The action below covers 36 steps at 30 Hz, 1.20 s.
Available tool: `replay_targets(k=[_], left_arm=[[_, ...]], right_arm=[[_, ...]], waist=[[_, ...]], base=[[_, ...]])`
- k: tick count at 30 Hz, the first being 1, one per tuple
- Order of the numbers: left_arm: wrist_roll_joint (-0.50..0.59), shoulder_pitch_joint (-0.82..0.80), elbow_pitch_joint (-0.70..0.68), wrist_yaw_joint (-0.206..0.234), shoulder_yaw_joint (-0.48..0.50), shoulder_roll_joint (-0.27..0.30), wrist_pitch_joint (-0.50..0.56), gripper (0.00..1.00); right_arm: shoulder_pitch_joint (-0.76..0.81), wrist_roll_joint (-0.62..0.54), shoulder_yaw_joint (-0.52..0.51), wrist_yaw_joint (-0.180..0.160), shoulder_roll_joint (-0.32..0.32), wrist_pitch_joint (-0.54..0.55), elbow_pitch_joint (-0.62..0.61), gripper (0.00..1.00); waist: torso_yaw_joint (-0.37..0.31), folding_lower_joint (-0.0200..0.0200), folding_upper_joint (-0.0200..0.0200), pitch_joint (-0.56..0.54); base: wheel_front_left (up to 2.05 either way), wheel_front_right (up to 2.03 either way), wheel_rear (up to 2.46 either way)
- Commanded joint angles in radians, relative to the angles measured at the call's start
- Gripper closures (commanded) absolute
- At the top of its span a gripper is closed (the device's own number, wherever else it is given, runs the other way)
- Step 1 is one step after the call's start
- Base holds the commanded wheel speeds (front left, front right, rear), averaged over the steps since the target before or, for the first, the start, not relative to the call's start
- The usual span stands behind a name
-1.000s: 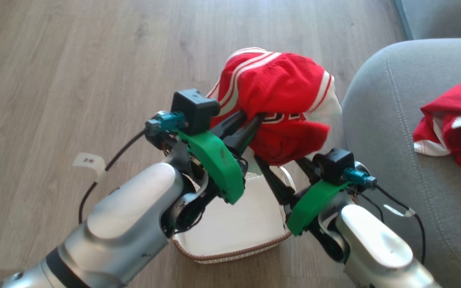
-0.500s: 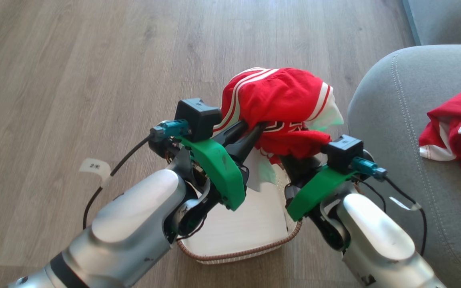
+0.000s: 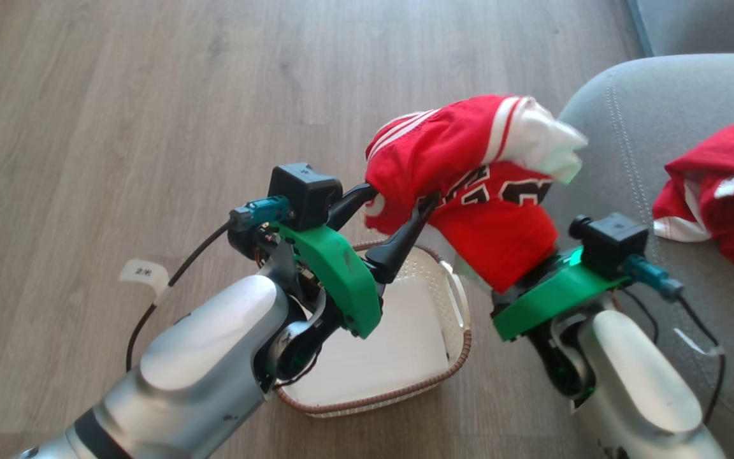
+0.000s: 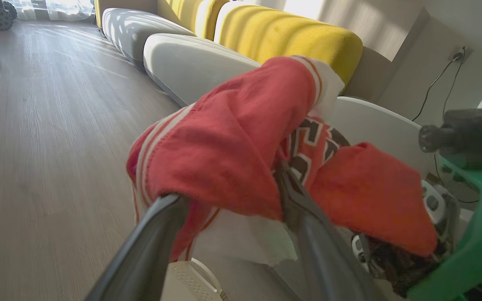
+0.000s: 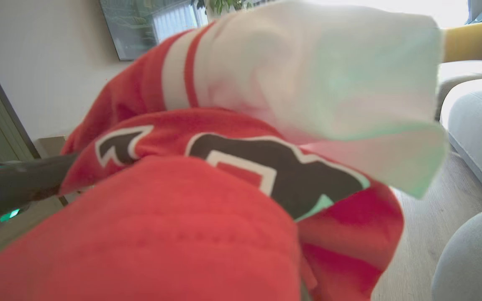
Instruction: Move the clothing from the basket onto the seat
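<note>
Left gripper [image 3: 402, 197]: its two dark fingers stand spread apart above the far rim of the basket [image 3: 462, 344]. It is released and pinches nothing, and the red cloth only lies draped over both fingertips.
Right gripper [image 3: 526, 285]: it is raised to the right of the basket, on the side of the seat [image 3: 634, 115]. The cloth covers its fingertips, and it is clenched on the jersey.
Lifted jersey [image 3: 469, 185]: bunched, red with white stripes and black-and-white lettering. It is in the air above the far right corner of the basket, and a white panel sticks out on the side away from the basket.
Second jersey [image 3: 717, 191]: it lies crumpled on the seat, well apart from the basket, to its right.
Basket: it stands on the wooden floor [image 3: 150, 95]. Its white perforated bottom shows, and the left arm hides its near left part.
Seat: light grey with a stitched seam, just beside the basket on its right.
</note>
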Motion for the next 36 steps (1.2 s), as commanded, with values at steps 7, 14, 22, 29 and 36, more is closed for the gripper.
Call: replay_targets(k=[7, 14, 22, 29, 36], left_arm=[[0.019, -0.032, -0.056, 0.007, 0.033, 0.041, -0.015, 0.0], [0.031, -0.013, -0.084, 0.012, 0.021, 0.061, -0.02, 0.0], [0.053, -0.017, -0.115, 0.014, 0.013, 0.082, -0.031, 0.0], [0.072, -0.035, -0.13, 0.012, 0.006, 0.096, -0.027, 0.0], [0.085, -0.053, -0.137, 0.01, 0.0, 0.108, -0.019, 0.0]], right_arm=[[0.009, -0.02, -0.083, 0.007, -0.019, -0.013, -0.11, 1.0], [0.035, -0.033, -0.154, 0.007, -0.03, -0.013, -0.167, 1.0], [0.09, -0.053, -0.195, 0.007, -0.038, -0.014, -0.292, 1.0], [0.136, -0.061, -0.224, 0.007, -0.034, -0.014, -0.378, 1.0], [0.172, -0.068, -0.238, 0.007, -0.017, -0.014, -0.443, 1.0]], waist=[[-0.064, 0.0, 0.0, 0.008], [-0.135, 0.0, 0.0, 0.021], [-0.252, 0.0, 0.0, 0.047], [-0.35, 0.0, 0.0, 0.078], [-0.445, 0.0, 0.0, 0.105]], base=[[0.0, 0.0, 0.0], [0.0, 0.0, 0.0], [0.0, 0.0, 0.0], [0.0, 0.0, 0.0], [0.0, 0.0, 0.0]])
